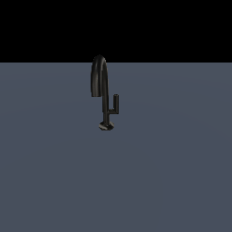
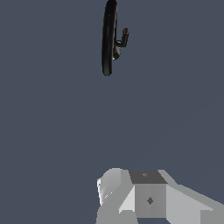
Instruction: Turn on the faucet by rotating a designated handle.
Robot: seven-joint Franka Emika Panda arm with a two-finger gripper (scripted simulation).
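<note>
Clearly nothing is done yet: the gripper (image 2: 131, 197) hangs well apart from the faucet (image 1: 100, 86), and whether its fingers stand wide or narrow cannot be told. Standing alone on the flat grey floor (image 1: 172, 181), the faucet is thin and dark with a tall arched spout. Its short L-shaped handle (image 1: 114, 105) branches toward the exterior view's right, untouched; the whole approach and turn remain.

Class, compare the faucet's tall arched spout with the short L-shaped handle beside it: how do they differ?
The dark arched gooseneck spout rises high and curves over, ending pointing down; the short dark L-shaped handle stays low, its stub upright. The spout looks thicker, the handle thinner. Both branch from one stem and share the dark finish.
</note>
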